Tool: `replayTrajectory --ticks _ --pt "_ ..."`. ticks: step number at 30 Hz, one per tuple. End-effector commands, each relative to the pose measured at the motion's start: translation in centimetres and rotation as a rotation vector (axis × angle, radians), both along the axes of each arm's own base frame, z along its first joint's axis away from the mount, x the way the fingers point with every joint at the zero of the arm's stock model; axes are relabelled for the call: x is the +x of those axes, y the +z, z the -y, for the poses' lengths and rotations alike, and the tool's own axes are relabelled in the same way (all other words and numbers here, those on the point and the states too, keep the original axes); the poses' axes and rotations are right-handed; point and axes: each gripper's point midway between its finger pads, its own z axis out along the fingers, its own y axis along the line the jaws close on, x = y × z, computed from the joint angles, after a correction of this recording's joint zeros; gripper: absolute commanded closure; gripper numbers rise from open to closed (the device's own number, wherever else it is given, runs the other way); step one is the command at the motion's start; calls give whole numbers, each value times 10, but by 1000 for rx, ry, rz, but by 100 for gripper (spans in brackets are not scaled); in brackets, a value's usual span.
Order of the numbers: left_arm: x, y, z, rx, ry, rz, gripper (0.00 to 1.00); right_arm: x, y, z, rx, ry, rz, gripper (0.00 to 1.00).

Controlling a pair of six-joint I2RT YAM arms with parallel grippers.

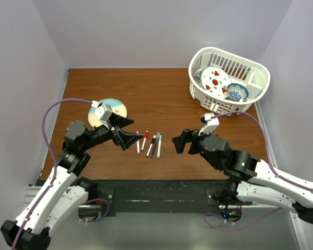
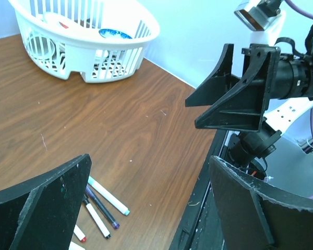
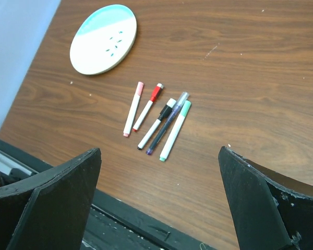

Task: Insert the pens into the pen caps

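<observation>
Five pens lie side by side on the brown table between my two grippers. In the right wrist view they are pink, red, black, dark purple and teal-green. The pen caps sit on their far ends, among them red, black and green. The left gripper hovers just left of the pens, open and empty. The right gripper hovers to their right, open and empty. The left wrist view shows at least part of each pen.
A round white and teal plate lies behind the left gripper. A white basket holding dishes stands at the back right. The table's black front edge runs just below the pens.
</observation>
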Motion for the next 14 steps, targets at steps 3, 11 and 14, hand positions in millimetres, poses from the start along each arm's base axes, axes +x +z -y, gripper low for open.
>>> replayTrajectory --ticks 3,11,14 --pt "4 8 -2 -9 10 59 0 8 26 -5 68 -33 39 1" --pt "5 7 -4 -8 9 58 0 8 26 -8 81 -22 44 2" --pt "5 7 -4 -9 9 57 0 7 30 -9 96 -14 50 1"
